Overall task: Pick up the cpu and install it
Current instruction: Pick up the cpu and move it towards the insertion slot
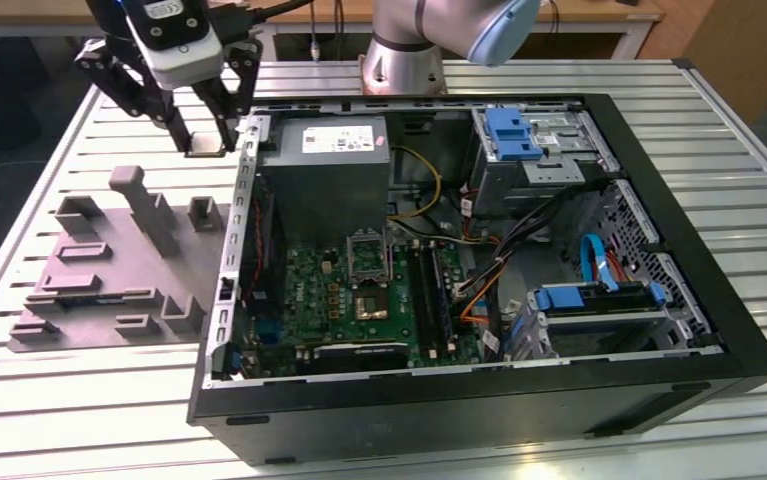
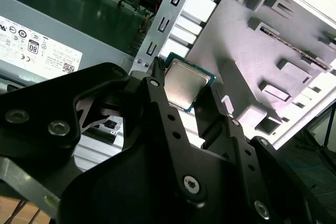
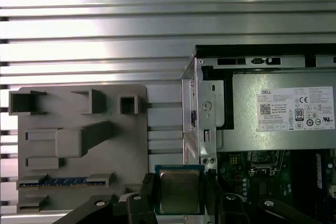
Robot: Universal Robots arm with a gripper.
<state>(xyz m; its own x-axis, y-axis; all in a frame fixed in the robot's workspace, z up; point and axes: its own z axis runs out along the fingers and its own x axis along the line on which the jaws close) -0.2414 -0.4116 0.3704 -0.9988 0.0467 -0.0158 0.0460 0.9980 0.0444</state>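
Bright overhead light; glare on slatted table (image 3: 157, 24); case (image 1: 490, 405) interior dim.

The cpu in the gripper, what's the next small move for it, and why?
Probably a sideways carry toward the exterior view's right, over the case wall, heading for the socket. The gripper is shut on the cpu, held above the table outside that wall, short of the board.

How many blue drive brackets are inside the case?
2. One blue bracket tops the far drive cage; another blue bracket sits on the nearer cage. More may be hidden.
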